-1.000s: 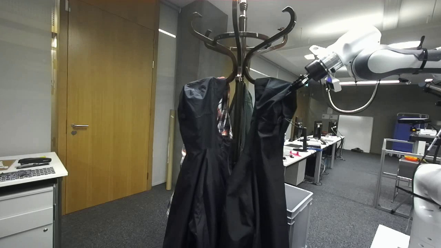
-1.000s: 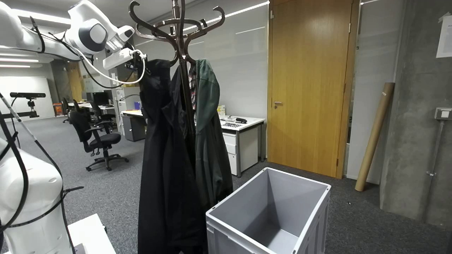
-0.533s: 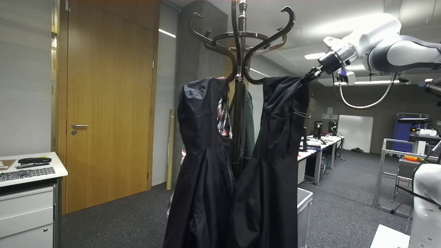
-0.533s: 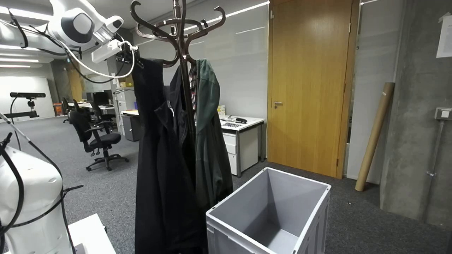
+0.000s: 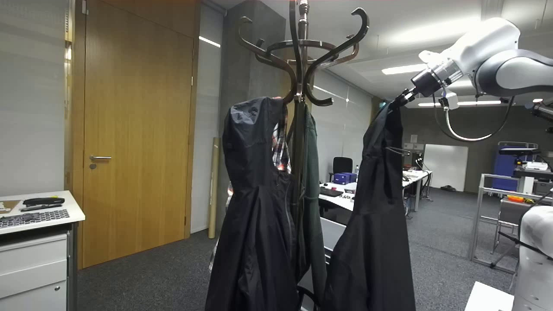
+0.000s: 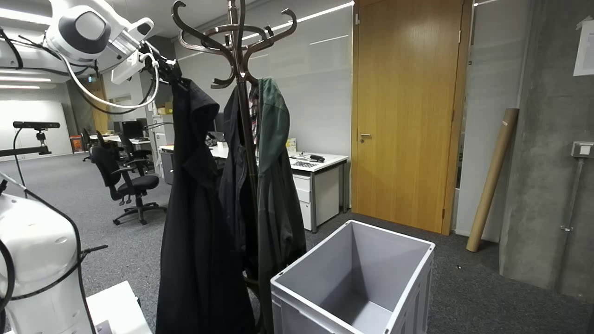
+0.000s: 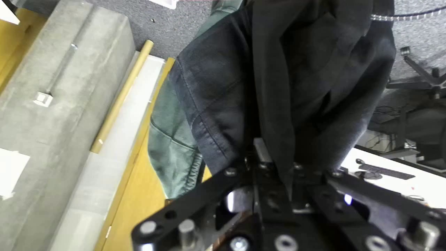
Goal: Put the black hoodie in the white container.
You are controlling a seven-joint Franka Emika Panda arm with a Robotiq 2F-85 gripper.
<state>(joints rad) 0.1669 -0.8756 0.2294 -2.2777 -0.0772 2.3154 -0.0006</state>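
Note:
The black hoodie (image 5: 373, 224) hangs in long folds from my gripper (image 5: 396, 103), which is shut on its top. In an exterior view the gripper (image 6: 175, 76) is beside the coat rack, and the hoodie (image 6: 195, 232) hangs off the hook, apart from the rack's top. In the wrist view dark hoodie fabric (image 7: 313, 80) runs between the fingers of the gripper (image 7: 278, 160). The white container (image 6: 392, 253), greyish with ribbed sides, stands open on the floor beyond the rack, with nothing visible inside. A part of the container (image 5: 333, 233) shows behind the hoodie; the rest is hidden.
The coat rack (image 6: 242, 74) stands between gripper and container. A black garment with plaid at its collar (image 5: 255, 203) and a dark green garment (image 6: 274, 134) hang on it. A white cabinet (image 5: 32, 263), a door and an office chair (image 6: 134, 183) are farther off.
My gripper has moved away from the rack, taking the hoodie's top with it. The hoodie has come off the rack's hook, which now shows bare. The container has not moved.

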